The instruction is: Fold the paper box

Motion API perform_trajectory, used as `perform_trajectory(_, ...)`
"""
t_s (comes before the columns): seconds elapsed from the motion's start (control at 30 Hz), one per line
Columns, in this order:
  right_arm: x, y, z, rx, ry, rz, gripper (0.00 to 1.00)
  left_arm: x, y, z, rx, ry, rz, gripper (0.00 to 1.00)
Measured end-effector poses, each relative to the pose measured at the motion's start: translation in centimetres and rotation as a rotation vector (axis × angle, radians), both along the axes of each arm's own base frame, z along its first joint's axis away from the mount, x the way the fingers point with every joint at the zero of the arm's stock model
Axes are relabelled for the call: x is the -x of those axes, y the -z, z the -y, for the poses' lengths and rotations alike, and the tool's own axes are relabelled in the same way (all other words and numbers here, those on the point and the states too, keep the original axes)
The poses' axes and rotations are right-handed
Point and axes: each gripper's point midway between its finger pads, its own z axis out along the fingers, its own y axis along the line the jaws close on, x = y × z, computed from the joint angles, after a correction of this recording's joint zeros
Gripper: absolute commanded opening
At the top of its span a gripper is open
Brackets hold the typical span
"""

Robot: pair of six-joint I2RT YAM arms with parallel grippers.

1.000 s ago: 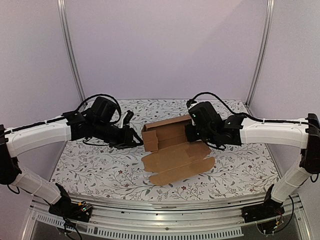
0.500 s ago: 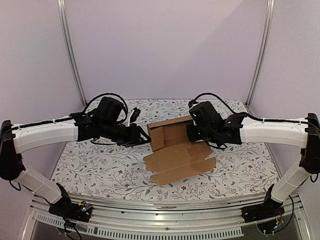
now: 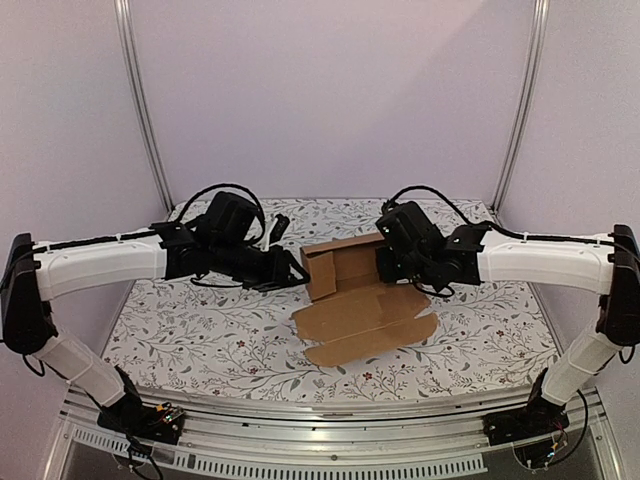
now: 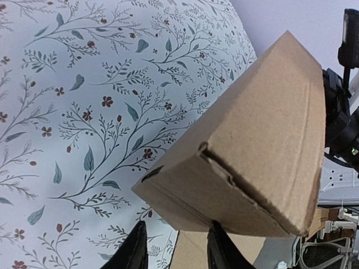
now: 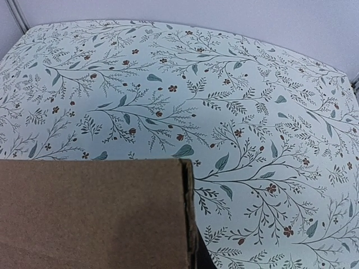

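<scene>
Your paper box [image 3: 355, 295] lies mid-counter [image 3: 200, 330] — near lid panel flat, far tray walls raised; light, stiff along creases, easily dented, so hold wall edges. The left fingers [image 4: 137, 252] stand part-open at its left corner, gripping nothing visible — the right fingers are shut at the right wall; whether they pinch it, you cannot tell.

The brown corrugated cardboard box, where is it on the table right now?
In the top view, the brown corrugated cardboard box sits mid-table on the floral tablecloth, half-folded, between the left gripper and right gripper.

The paper box [image 3: 352, 296] is lying mid-surface [image 3: 200, 330], between the left gripper [image 3: 297, 274] and the right gripper [image 3: 384, 264].
</scene>
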Motion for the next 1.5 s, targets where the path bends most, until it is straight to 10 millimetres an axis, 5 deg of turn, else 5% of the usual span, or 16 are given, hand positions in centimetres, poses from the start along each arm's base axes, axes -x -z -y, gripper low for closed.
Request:
perform_trajectory(0.87,0.1,1.6,0.6,0.036,0.05,-0.042,0.0,1.2,-0.4,1.6,-0.002,0.051,0.038,0.36)
perform_trajectory(1.5,0.5,1.8,-0.1,0.003,0.023,-0.072,0.0,-0.2,-0.6,0.4,-0.102,-0.01,0.105,0.36)
